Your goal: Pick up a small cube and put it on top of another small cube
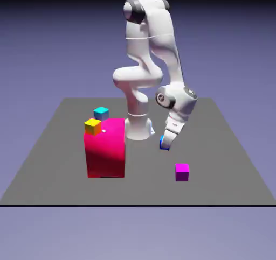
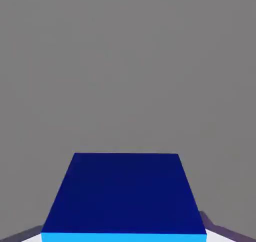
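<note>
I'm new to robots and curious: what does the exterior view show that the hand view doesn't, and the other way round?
Only the exterior view shows the white arm, the big pink-red block and the yellow, cyan and magenta cubes. Only the hand view shows the blue cube's broad face up close. Both show that blue cube at the gripper and the grey table.
</note>
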`<state>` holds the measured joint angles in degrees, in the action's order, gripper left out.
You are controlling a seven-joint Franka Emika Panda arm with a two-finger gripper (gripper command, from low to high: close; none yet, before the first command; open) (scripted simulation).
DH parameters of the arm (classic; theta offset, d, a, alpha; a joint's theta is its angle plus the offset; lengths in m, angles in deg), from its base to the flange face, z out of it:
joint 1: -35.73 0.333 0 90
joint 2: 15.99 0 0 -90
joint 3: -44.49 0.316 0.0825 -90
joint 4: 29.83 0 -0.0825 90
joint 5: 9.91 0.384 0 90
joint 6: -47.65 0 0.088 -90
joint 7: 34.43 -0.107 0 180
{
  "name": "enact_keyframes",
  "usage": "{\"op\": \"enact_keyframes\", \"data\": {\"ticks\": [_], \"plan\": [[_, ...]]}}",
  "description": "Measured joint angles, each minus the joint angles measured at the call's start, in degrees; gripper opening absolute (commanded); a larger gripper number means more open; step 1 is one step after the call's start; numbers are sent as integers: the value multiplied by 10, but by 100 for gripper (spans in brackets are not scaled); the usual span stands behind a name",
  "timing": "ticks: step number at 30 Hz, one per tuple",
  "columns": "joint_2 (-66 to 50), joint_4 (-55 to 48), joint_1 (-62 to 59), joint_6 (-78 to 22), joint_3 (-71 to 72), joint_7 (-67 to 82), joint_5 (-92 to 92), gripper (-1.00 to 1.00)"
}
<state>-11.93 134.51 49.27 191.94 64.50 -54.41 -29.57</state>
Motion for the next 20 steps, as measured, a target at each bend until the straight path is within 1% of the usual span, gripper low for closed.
{"op": "enact_keyframes", "data": {"ticks": [11, 12, 13, 17, 18, 20], "plan": [[-97, -228, 132, -119, -133, 99, -19, -100], [-100, -237, 137, -124, -139, 103, -20, -100], [-100, -237, 137, -124, -139, 103, -20, -100], [-183, -224, 137, -32, -167, 60, -78, -100], [-187, -224, 137, -27, -168, 58, -81, 100], [-188, -224, 137, -27, -168, 57, -82, 100]]}}
